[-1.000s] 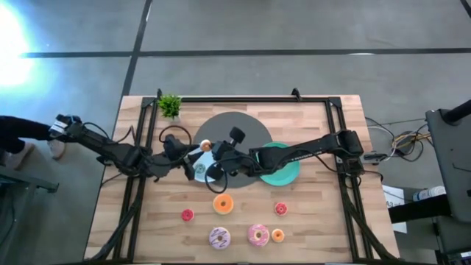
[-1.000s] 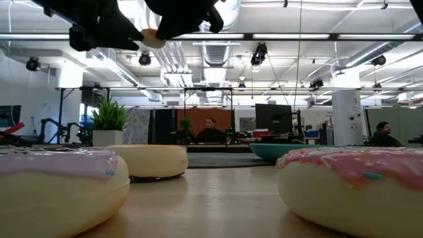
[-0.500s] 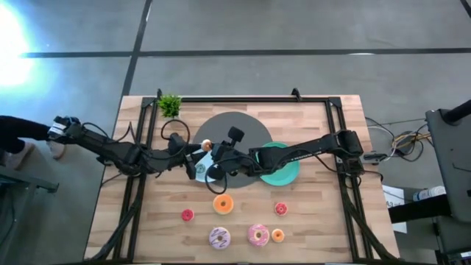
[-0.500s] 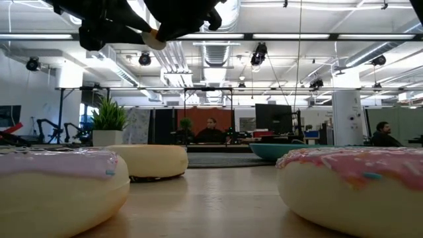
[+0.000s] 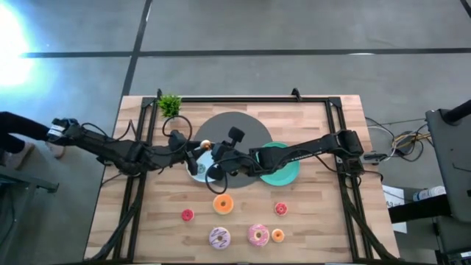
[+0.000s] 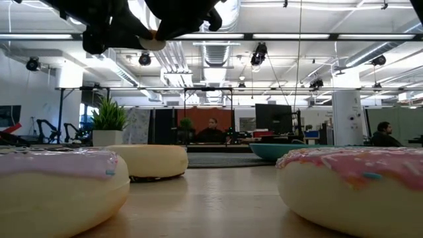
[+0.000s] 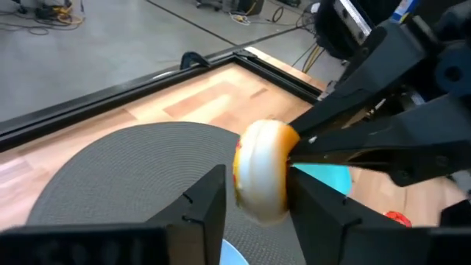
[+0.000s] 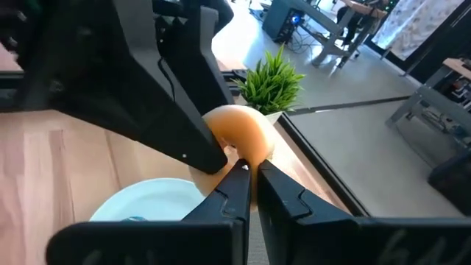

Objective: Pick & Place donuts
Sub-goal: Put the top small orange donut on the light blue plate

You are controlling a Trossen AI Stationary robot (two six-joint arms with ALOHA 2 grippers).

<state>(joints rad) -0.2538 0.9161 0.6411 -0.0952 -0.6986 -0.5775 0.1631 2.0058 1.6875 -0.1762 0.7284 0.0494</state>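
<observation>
A tiny orange donut (image 5: 206, 144) hangs in the air over the light blue plate (image 5: 199, 171), between both grippers. My right gripper (image 5: 214, 149) reaches in from the table's right and is shut on it. My left gripper (image 5: 193, 151) comes from the left, open, with one finger (image 7: 207, 200) on either side of the donut (image 7: 262, 179). In the low view the donut (image 6: 154, 41) shows high up between the dark arms. On the near part of the table lie an orange donut (image 5: 222, 204), a white-purple one (image 5: 219, 238), a pink one (image 5: 258, 235) and three tiny ones. My right gripper pinches the tiny donut by its ring edge (image 8: 246, 158) between its two fingertips, coming about level from the table's right. The donut is lifted clear above the light blue plate and stands on edge. My left gripper: whether its fingers touch the donut, I cannot tell.
The green plate (image 5: 285, 168) lies under the right arm, and the big grey disc (image 5: 232, 129) lies behind the plates. A small potted plant (image 5: 170, 105) stands at the far left corner. Black frame rails run along the table's left, far and right edges.
My left gripper has barely moved, and its fingers stand around the tiny donut. My right gripper has kept the donut still in the air.
</observation>
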